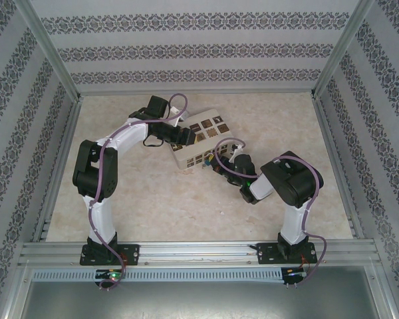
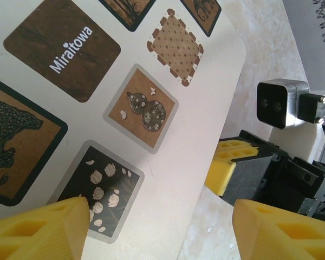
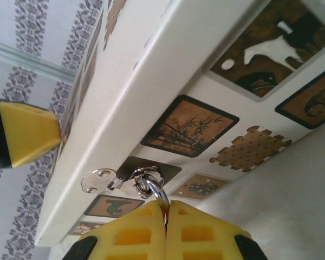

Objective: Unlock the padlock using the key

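In the right wrist view my right gripper (image 3: 166, 208) is shut on the padlock's silver shackle (image 3: 156, 190). The shackle passes through a metal hasp (image 3: 100, 180) on the side of the white box (image 3: 151, 81). The yellow fingers hide the padlock's body. The key is hidden. My left gripper (image 2: 162, 227) stands open above the left part of the box lid (image 2: 195, 135). From above, the left gripper (image 1: 189, 137) is over the box (image 1: 209, 123) and the right gripper (image 1: 216, 165) is at its front side.
The white box carries brown patterned squares and lies at the back centre of the beige table (image 1: 186, 206). Patterned walls stand on three sides. The right arm's wrist camera (image 2: 281, 102) and yellow finger (image 2: 227, 168) sit close beside the left gripper.
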